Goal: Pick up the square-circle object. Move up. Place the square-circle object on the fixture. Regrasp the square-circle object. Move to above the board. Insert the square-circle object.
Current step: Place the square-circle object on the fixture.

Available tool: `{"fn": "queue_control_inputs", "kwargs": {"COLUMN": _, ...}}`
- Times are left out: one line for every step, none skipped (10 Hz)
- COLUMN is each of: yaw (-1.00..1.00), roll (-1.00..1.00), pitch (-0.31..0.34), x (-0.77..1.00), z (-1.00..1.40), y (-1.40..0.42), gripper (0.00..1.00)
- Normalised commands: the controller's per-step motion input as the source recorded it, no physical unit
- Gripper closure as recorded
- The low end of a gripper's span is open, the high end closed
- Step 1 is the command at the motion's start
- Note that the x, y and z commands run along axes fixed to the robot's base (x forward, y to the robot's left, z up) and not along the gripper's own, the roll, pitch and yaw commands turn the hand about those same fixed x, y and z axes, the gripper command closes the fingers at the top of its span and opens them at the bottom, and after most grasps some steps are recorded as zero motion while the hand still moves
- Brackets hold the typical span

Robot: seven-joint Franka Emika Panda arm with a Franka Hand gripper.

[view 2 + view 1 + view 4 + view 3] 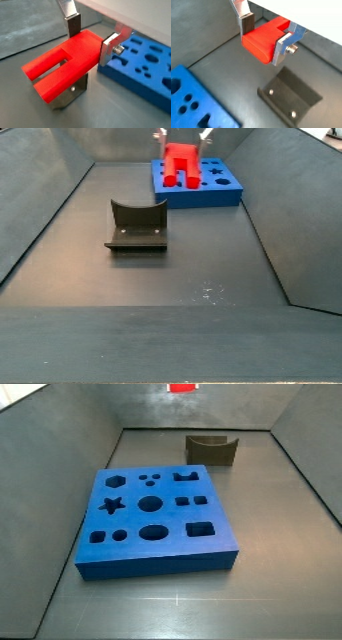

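Tool clenched on the square-circle object, carried aloft.
Fixture sits below the tool, board beside. Block looks light, rigid, smooth plastic; grip sits on flat sides, away from the pegs.

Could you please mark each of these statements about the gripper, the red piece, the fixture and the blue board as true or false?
1. The gripper is shut on the red square-circle object. True.
2. The square-circle object rests in the fixture's recess. False: it hangs in the air between the fingers, and the recess holds nothing.
3. The blue board lies flat on the floor with its cut-outs facing up. True.
4. A piece is already seated in the board's star hole. False: in a side view every cut-out shows unfilled.
5. The fixture stands apart from the board. True.
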Motion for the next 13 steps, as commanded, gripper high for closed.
{"fn": "queue_control_inputs", "kwargs": {"yaw": -0.08, "roll": -1.0, "pitch": 0.086, "x": 1.0, "z": 0.01, "y": -0.04, "gripper": 1.0}}
{"fn": "queue_control_inputs", "kwargs": {"yaw": -0.09, "roll": -1.0, "pitch": 0.09, "x": 1.0, "z": 0.01, "y": -0.02, "gripper": 1.0}}
{"fn": "queue_control_inputs", "kwargs": {"yaw": -0.1, "roll": -1.0, "pitch": 0.092, "x": 1.0, "z": 0.0, "y": 0.0, "gripper": 1.0}}
{"fn": "queue_control_inputs", "kwargs": {"yaw": -0.11, "roll": -1.0, "pitch": 0.094, "x": 0.9, "z": 0.0, "y": 0.02, "gripper": 1.0}}
{"fn": "queue_control_inputs", "kwargs": {"yaw": -0.13, "roll": -1.0, "pitch": 0.095, "x": 0.75, "z": -0.01, "y": 0.03, "gripper": 1.0}}
{"fn": "queue_control_inputs", "kwargs": {"yaw": -0.14, "roll": -0.91, "pitch": 0.088, "x": 0.64, "z": -0.01, "y": 0.04, "gripper": 1.0}}
{"fn": "queue_control_inputs", "kwargs": {"yaw": -0.13, "roll": -0.68, "pitch": 0.064, "x": 0.49, "z": -0.01, "y": 0.04, "gripper": 1.0}}
{"fn": "queue_control_inputs", "kwargs": {"yaw": -0.12, "roll": -0.51, "pitch": 0.049, "x": 0.39, "z": -0.01, "y": 0.04, "gripper": 1.0}}
{"fn": "queue_control_inputs", "kwargs": {"yaw": -0.11, "roll": -0.34, "pitch": 0.04, "x": 0.28, "z": -0.01, "y": 0.04, "gripper": 1.0}}
{"fn": "queue_control_inputs", "kwargs": {"yaw": -0.09, "roll": -0.21, "pitch": 0.028, "x": 0.14, "z": 0.0, "y": 0.02, "gripper": 1.0}}
{"fn": "queue_control_inputs", "kwargs": {"yaw": -0.04, "roll": -1.0, "pitch": 0.262, "x": 0.12, "z": -1.0, "y": 0.13, "gripper": 1.0}}
{"fn": "queue_control_inputs", "kwargs": {"yaw": -0.05, "roll": -1.0, "pitch": 0.244, "x": 0.12, "z": -1.0, "y": 0.13, "gripper": 1.0}}
{"fn": "queue_control_inputs", "kwargs": {"yaw": -0.12, "roll": -1.0, "pitch": 0.28, "x": 0.14, "z": -1.0, "y": 0.14, "gripper": 1.0}}
